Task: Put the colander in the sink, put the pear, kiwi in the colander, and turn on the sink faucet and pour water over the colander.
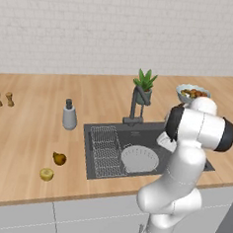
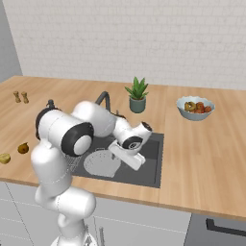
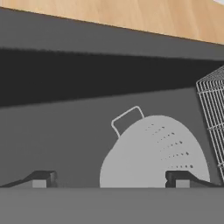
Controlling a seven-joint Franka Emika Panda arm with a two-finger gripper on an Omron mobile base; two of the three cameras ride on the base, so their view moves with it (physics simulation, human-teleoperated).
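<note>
- Hovering over the sink (image 1: 96, 172), my pincer (image 3: 111, 180) stands spread wide with nothing between its tips; in the hand view the two dark fingertips (image 3: 43, 178) sit far apart, low in the picture.
- The colander (image 1: 140, 159) lies on the floor of the sink, just beside the wire rack (image 1: 106, 150); through my hand camera I see its perforated wall and a small loop handle, with my right-hand tip in front of its edge.
- The pear (image 1: 59, 158) rests on the worktop (image 1: 33, 131) left of the sink, and the kiwi (image 1: 46, 174) lies near it, closer to the front edge. The two are apart from each other.
- The faucet (image 1: 135, 109) rises behind the sink, with a potted plant (image 1: 144, 86) just at its back.
- A soap bottle (image 1: 69, 115) stands left of the faucet on the worktop.
- A fruit bowl (image 2: 194, 107) sits to the right, well apart from the sink.
- Two small shakers (image 1: 3, 99) stand far to the left.
</note>
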